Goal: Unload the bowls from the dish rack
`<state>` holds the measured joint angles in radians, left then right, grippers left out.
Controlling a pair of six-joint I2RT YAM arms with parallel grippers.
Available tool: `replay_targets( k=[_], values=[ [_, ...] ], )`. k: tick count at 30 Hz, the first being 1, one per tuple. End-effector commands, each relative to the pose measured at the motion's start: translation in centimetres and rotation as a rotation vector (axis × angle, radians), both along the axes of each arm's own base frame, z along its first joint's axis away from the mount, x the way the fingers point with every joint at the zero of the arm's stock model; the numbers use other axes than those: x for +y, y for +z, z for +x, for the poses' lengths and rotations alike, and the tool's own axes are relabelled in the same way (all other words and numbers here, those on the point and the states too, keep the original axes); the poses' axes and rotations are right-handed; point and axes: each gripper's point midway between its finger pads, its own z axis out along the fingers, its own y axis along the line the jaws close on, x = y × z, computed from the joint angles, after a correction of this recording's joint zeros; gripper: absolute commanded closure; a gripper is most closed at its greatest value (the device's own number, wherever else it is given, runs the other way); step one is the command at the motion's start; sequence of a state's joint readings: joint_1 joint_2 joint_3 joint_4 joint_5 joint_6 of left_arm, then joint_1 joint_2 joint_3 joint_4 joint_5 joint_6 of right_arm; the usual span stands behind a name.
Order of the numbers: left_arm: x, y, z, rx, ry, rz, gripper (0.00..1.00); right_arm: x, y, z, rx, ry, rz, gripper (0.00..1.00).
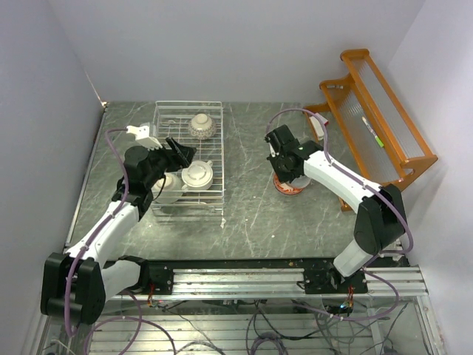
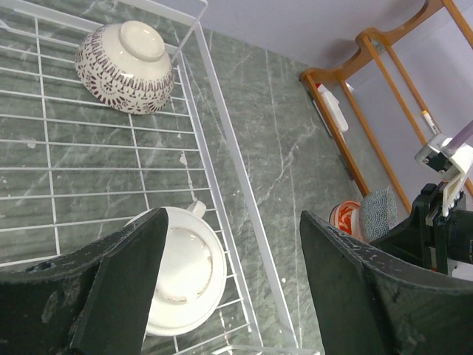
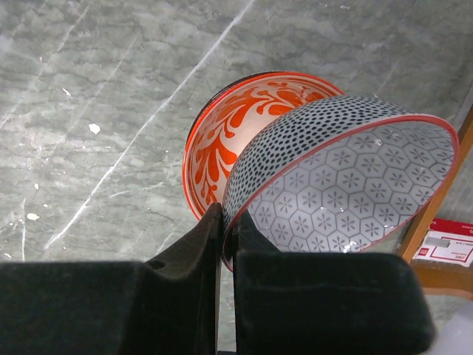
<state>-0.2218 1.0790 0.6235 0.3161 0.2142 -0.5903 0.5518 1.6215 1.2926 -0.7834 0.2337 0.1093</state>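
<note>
While my right tool (image 3: 222,225) pinches the rim of the glossy dotted bowl (image 3: 332,185), my left tool (image 2: 229,259) gapes wide. Round orange-patterned white bowl (image 2: 188,270) sits below it.

Pale walls (image 1: 222,44), grey marbled table (image 1: 251,214), orange shelf (image 1: 384,111).

I get soft, even overhead light in all three views, with faint shadows. Up close, the left gripper's fingers (image 2: 118,288) look slightly soft; the table (image 1: 251,214) perhaps glints mildly.
</note>
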Motion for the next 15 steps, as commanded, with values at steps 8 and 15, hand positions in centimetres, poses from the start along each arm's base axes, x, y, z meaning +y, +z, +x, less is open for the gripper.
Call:
replay_targets(
  k=[8, 15],
  values=[
    [-0.6, -1.5, -0.3, 0.021, -0.036, 0.011, 0.18, 1.0, -1.4, 0.4, 0.002, 0.044, 0.021, 1.00],
    [-0.6, -1.7, -0.3, 0.025, -0.037, 0.015, 0.18, 1.2, -2.4, 0.0, 0.019, 0.053, 0.033, 1.00]
  ],
)
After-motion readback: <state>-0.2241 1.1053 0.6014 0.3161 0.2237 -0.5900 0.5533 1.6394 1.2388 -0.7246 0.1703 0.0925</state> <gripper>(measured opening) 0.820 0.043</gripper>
